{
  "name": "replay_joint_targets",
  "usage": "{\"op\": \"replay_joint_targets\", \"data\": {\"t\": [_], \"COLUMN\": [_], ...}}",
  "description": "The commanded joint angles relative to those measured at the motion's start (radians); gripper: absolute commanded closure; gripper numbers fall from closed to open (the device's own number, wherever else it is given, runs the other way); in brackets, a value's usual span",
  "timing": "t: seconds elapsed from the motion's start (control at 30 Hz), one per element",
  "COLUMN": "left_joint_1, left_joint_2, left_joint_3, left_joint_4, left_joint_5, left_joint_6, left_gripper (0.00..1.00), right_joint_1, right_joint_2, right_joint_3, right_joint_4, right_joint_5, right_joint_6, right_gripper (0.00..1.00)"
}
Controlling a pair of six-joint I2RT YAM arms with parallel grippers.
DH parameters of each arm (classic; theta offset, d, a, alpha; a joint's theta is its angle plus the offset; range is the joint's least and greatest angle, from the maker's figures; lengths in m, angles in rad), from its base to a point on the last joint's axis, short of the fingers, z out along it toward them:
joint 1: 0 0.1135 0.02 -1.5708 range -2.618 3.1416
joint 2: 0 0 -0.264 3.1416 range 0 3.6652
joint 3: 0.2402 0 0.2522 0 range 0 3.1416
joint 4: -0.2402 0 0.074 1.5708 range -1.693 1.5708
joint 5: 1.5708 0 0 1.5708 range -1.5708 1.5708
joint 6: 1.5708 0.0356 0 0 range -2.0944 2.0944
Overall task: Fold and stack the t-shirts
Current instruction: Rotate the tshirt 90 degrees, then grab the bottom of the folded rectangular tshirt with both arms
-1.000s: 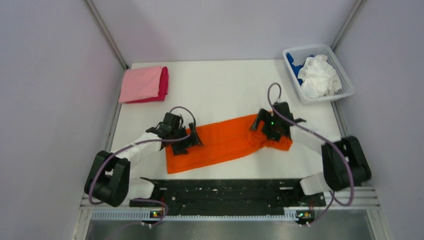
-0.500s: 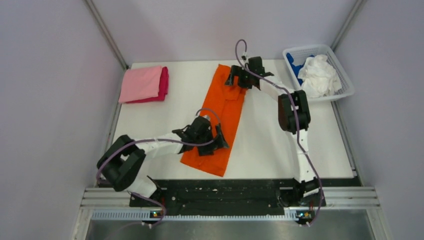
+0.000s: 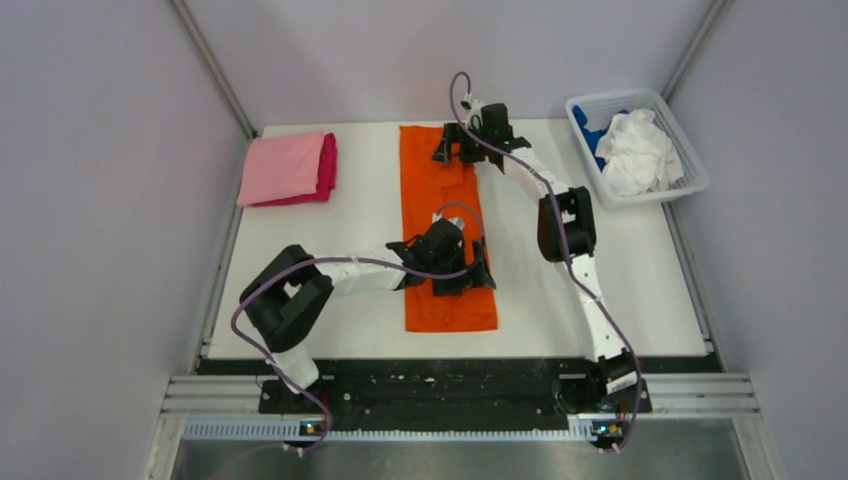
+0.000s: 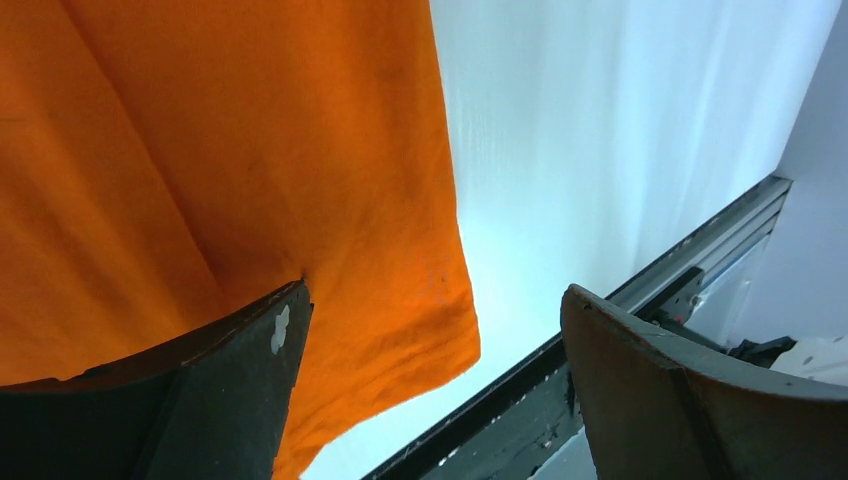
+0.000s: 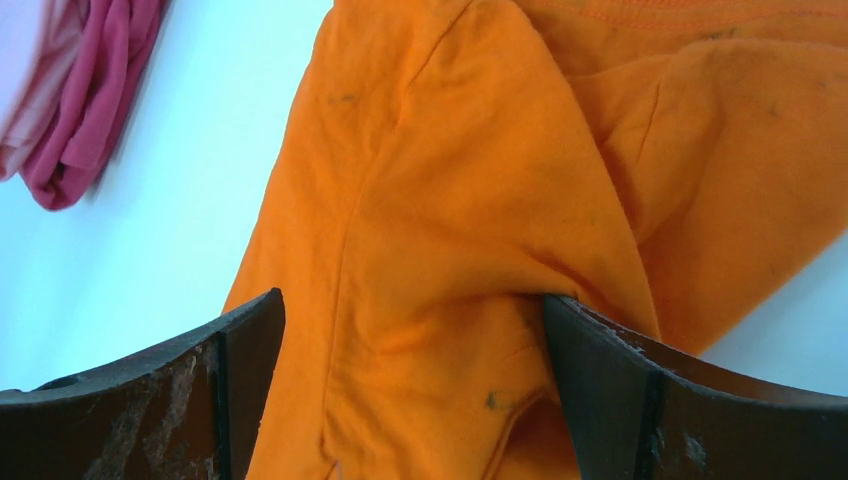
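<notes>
Orange t-shirt (image 3: pixel 430 190) lies as a long folded strip in the middle of the desk (image 3: pixel 330 240).
Over its near part the left gripper (image 4: pixel 435 300) is spread, one finger above the cloth and the other past its edge. At its far end the right gripper (image 5: pixel 410 300) is spread too, with bunched cloth between the fingers. Far left of it lies a pink t-shirt (image 3: pixel 285 167) on a magenta one (image 3: pixel 329 165); far right, a basket (image 3: pixel 690 185) holds white (image 3: pixel 635 150) and blue (image 3: pixel 585 125) t-shirts.

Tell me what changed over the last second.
The orange t-shirt was swung from lying crosswise near the arm bases to lengthwise, pointing away from them. The right gripper carried one end far forward; the left gripper moved rightward with the near part. Both are now open over the cloth. The pink and magenta stack and the basket stayed put.
</notes>
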Motion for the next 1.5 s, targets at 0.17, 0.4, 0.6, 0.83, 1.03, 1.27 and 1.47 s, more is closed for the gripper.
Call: {"op": "replay_joint_targets", "data": {"t": [0.17, 0.4, 0.6, 0.83, 1.03, 1.27, 1.47], "left_joint_1": [-0.036, -0.025, -0.018, -0.018, -0.018, -0.018, -0.019], "left_joint_2": [-0.388, -0.735, -0.779, -0.714, -0.589, -0.511, -0.562], "left_joint_3": [-0.042, -0.324, -0.444, -0.550, -0.495, -0.476, -0.497], "left_joint_4": [-0.352, -0.502, -0.487, -0.232, -0.239, -0.223, -0.252], "left_joint_5": [-0.299, -0.509, -0.405, -0.261, -0.241, -0.211, -0.205], "left_joint_6": [0.119, 0.040, 0.003, -0.056, -0.024, -0.005, -0.007], "left_gripper": [0.01, 0.01, 0.05, 0.24, 0.43, 0.98, 1.00], "right_joint_1": [0.020, 0.110, 0.270, 0.359, 0.405, 0.408, 0.471], "right_joint_2": [-0.628, -1.175, -1.428, -1.589, -1.573, -1.533, -1.547], "right_joint_3": [-0.525, -1.362, -1.731, -1.895, -1.961, -2.005, -2.037], "right_joint_4": [0.038, 0.177, 0.094, -0.007, 0.017, 0.050, 0.057], "right_joint_5": [0.185, 0.371, 0.438, 0.402, 0.388, 0.415, 0.434], "right_joint_6": [-0.066, 0.102, 0.279, 0.385, 0.454, 0.481, 0.542], "right_gripper": [0.01, 0.01, 0.08, 0.26, 0.40, 0.56, 0.97]}}
